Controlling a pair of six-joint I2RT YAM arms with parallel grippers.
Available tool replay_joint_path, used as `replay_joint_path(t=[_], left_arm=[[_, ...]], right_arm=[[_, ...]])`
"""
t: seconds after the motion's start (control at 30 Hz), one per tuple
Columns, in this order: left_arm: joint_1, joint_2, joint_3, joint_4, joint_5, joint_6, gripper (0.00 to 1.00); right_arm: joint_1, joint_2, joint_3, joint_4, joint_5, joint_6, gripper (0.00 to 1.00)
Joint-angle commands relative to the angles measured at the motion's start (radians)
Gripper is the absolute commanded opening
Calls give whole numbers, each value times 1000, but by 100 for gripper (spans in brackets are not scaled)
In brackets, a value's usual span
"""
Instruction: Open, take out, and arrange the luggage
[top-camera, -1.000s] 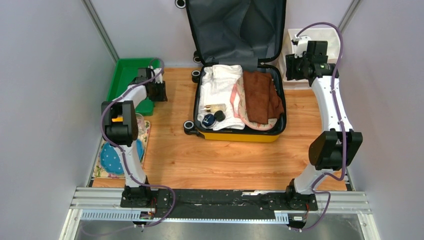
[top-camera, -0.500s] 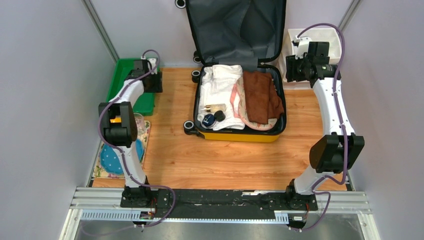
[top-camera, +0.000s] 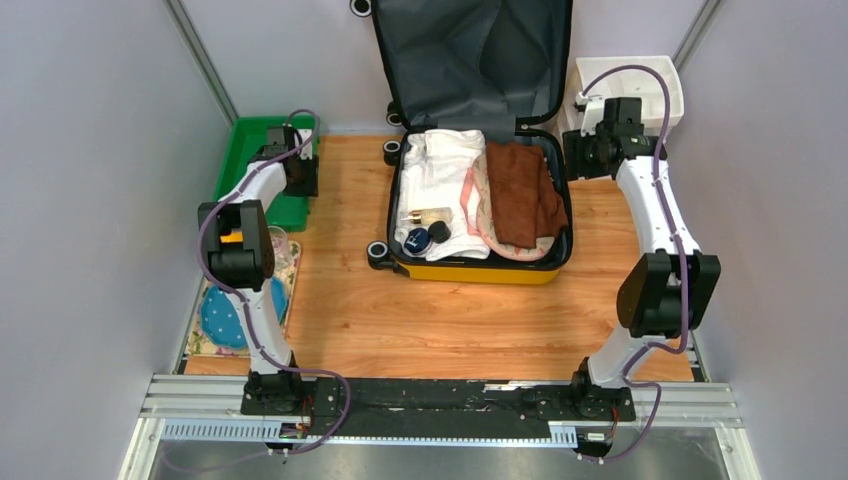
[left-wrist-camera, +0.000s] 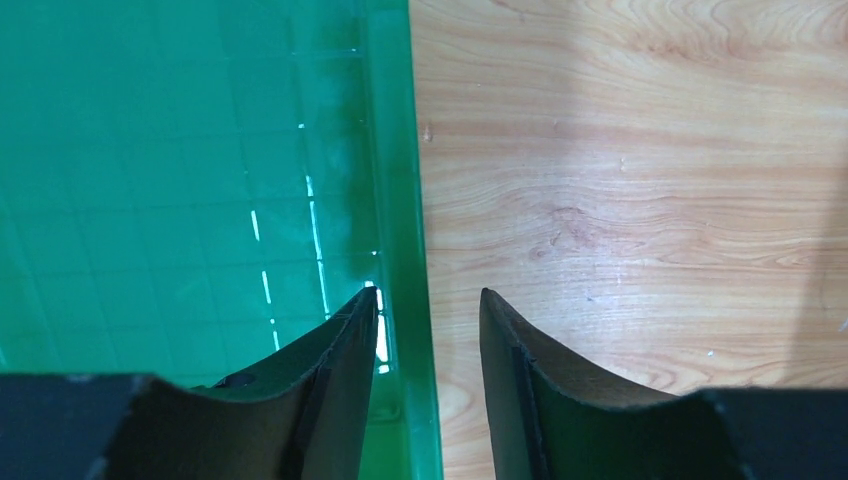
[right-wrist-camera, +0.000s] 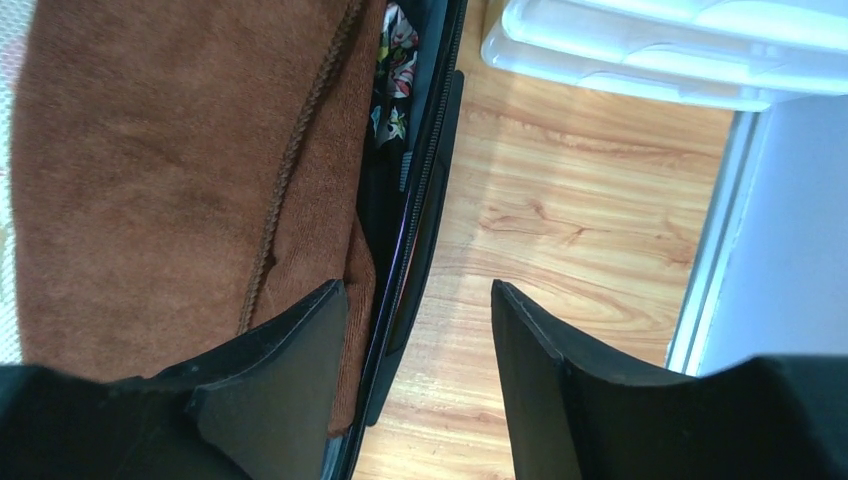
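The yellow luggage (top-camera: 480, 271) lies open at the table's back middle, its grey-lined lid (top-camera: 470, 60) upright. Inside lie white clothes (top-camera: 440, 180), a brown towel (top-camera: 520, 190), a small bottle and dark round caps (top-camera: 425, 238). My right gripper (right-wrist-camera: 420, 290) is open and empty, straddling the luggage's black right rim (right-wrist-camera: 425, 200), with the brown towel (right-wrist-camera: 150, 170) to its left. In the top view it hangs at the luggage's back right corner (top-camera: 580, 155). My left gripper (left-wrist-camera: 423, 295) is open and empty over the green tray's right rim (left-wrist-camera: 395, 150), far left of the luggage (top-camera: 298, 165).
A green tray (top-camera: 245, 150) sits at the back left. A white drawer unit (top-camera: 650, 85) stands at the back right, close to my right wrist; it also shows in the right wrist view (right-wrist-camera: 640, 50). A patterned mat with a blue plate (top-camera: 225, 315) and a glass lies front left.
My right gripper has come down a little by the luggage's right rim. My left gripper has moved back and left onto the green tray's edge.
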Motion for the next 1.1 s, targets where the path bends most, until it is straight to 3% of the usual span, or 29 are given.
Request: replay_joint_path(t=[0.0,0.17,0.3,0.37,0.43,0.47,0.53,0.67,1.07], left_arm=[[-11,35,21,-2,22,-5,50],[-14,40,22,-6,28,-7,50],[-13,41,19,-12,43,-5,49],[-14,46,21,-14,65,-7,44],[-18,57,31,-15,98,-7,33],[-21,60,39,-18,106,-33,22],[-33,75,62,-23,114,-45,16],[-50,98,102,-38,131,-70,3],[-99,127,127,-52,157,-125,0]], right_arm=[[-1,94,23,25,5,-8,60],[-1,205,101,4,-41,-5,59],[14,263,126,-6,-61,14,50],[20,289,129,-7,-72,28,42],[34,302,140,-7,-85,43,24],[37,312,143,-6,-96,57,19],[68,320,151,-1,-102,68,0],[88,335,180,11,-115,126,0],[169,363,213,31,-142,215,0]])
